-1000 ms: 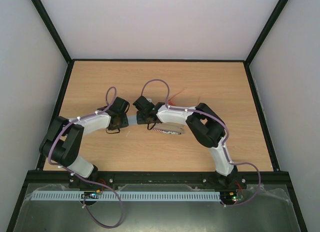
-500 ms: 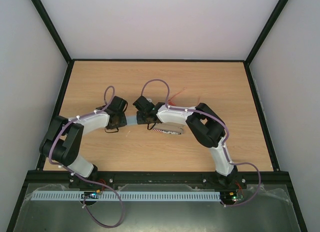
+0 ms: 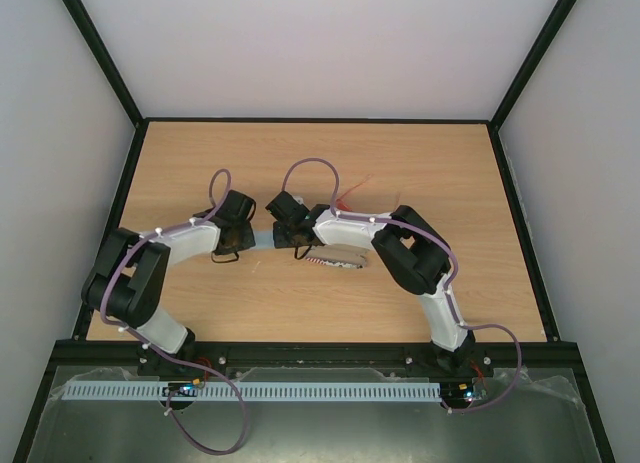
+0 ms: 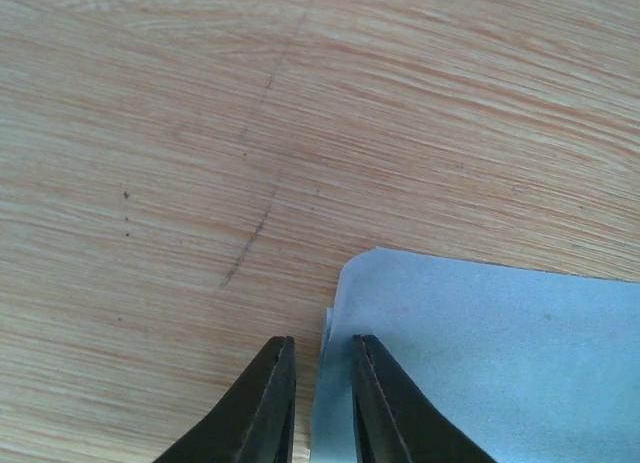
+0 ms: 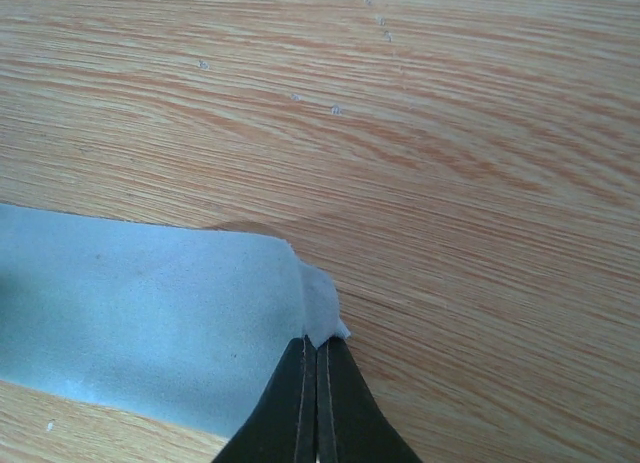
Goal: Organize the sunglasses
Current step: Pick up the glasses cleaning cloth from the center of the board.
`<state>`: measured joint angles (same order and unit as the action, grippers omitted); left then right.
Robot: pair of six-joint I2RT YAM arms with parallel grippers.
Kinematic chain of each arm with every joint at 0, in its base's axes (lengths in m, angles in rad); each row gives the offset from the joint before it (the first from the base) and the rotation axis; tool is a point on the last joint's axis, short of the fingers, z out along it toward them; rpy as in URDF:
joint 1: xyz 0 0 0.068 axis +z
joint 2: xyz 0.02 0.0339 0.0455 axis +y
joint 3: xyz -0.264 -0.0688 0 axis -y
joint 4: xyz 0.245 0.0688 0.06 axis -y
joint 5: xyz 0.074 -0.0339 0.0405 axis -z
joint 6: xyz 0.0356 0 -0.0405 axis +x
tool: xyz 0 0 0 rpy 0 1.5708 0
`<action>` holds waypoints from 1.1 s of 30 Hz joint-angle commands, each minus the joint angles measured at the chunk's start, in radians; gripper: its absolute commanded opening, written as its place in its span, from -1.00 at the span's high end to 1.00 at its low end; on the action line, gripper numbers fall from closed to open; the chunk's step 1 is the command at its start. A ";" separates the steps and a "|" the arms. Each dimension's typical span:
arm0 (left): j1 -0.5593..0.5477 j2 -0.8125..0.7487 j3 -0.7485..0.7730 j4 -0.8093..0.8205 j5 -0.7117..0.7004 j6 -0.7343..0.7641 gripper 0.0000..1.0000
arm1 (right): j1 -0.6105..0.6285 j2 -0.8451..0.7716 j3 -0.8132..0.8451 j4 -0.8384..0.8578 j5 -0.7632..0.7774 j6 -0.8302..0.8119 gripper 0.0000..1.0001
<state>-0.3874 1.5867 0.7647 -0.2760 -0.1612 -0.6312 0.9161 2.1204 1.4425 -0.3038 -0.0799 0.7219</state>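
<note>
- table point(image 3: 420, 163): pale wood-grain top, with a thin dark scratch point(image 4: 250, 245) seen in the left wrist view.
- light blue cloth point(image 5: 140, 313): lies on the table, one corner raised and puckered.
- flag-patterned case point(image 3: 336, 263): oblong, on the table near the cloth, partly hidden from above.
- black frame point(image 3: 100, 55): edges the pale walls.
- white slotted strip point(image 3: 300, 391): runs along the near side, below the table edge.

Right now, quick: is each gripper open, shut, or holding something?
Left gripper: slightly open, jaws straddling the blue cloth at its edge, not yet clamped.
Right gripper: shut, pinching a corner of the blue cloth.
</note>
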 commanded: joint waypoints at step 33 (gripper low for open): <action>0.002 -0.140 0.022 -0.057 0.051 -0.017 0.95 | 0.011 -0.074 -0.048 -0.011 -0.046 0.011 0.97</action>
<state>-0.3874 1.4811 0.7528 -0.2806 -0.1162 -0.6399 0.9169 2.0979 1.4097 -0.2798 -0.1276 0.7231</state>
